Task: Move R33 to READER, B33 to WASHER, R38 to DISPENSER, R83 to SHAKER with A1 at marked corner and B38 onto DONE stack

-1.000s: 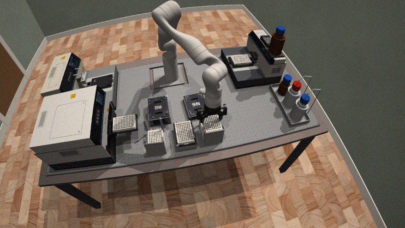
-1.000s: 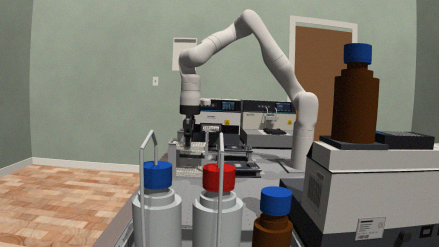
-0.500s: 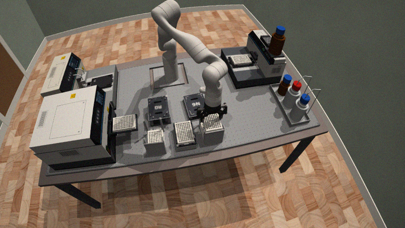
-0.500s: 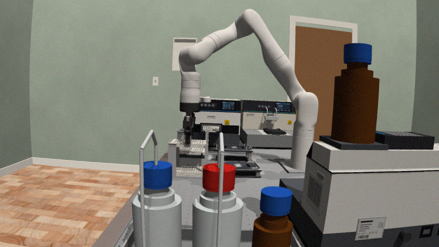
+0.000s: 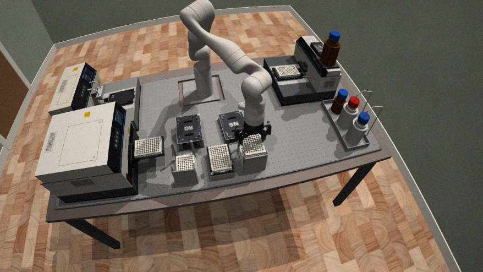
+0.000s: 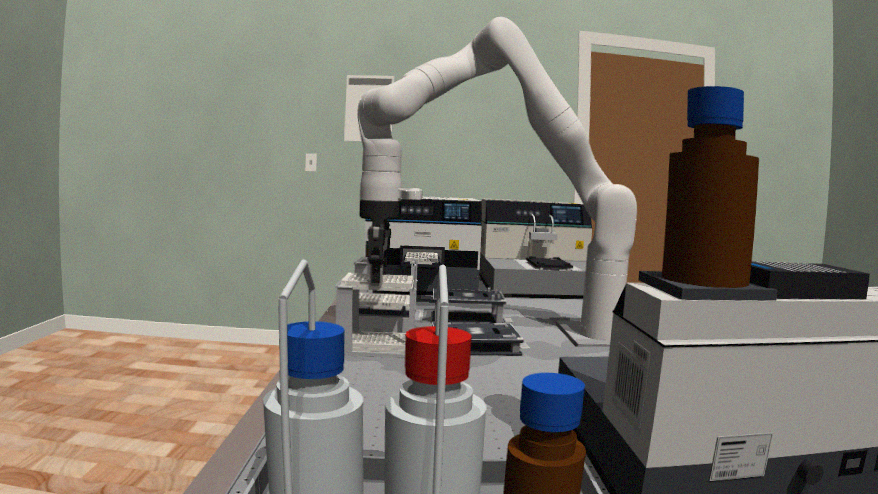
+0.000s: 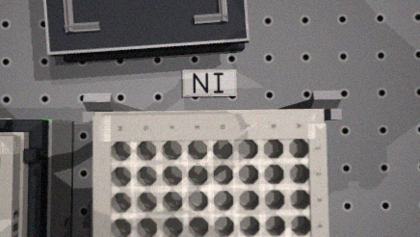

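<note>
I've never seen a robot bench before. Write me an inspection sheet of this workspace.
Surface: grey perforated metal deck.
Job's things: off-white many-welled plate at the top of the grey IN rack; similar plates elsewhere; black nests RG and N6, no plate seen on either.
Clutter: nothing loose seen; capped bottles stand in a grey tray, and a brown bottle stands on the right-hand instrument.
Gripper: black two-fingered gripper, apparently holding that plate by its sides.
Cables: nothing seen.
Surroundings: wooden floor, green walls, brown door.
</note>
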### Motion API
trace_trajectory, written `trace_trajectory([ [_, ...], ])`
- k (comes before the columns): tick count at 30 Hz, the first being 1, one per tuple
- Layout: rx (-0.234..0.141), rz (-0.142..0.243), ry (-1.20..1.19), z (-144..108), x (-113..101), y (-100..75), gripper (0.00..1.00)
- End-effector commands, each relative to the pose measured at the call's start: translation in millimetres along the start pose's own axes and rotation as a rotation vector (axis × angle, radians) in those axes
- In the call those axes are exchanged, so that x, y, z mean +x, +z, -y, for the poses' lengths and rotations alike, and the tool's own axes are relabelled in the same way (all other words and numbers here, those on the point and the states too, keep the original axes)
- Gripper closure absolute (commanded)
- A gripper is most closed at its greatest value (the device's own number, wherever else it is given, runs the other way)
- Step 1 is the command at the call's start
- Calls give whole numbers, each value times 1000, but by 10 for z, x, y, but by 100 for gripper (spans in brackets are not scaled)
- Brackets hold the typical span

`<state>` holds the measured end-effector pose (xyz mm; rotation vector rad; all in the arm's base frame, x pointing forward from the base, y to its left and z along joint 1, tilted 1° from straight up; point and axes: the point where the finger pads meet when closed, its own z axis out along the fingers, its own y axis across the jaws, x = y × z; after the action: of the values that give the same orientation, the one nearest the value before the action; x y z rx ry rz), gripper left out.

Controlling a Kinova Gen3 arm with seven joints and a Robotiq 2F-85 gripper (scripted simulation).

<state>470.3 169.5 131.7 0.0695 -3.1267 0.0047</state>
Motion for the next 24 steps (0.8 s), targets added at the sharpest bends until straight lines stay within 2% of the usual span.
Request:
trace_trajectory([
  [1, -6, 0, 0, -11, -2, -60, 6],
  [24, -6, -1, 0, -14, 1, -180, 6],
])
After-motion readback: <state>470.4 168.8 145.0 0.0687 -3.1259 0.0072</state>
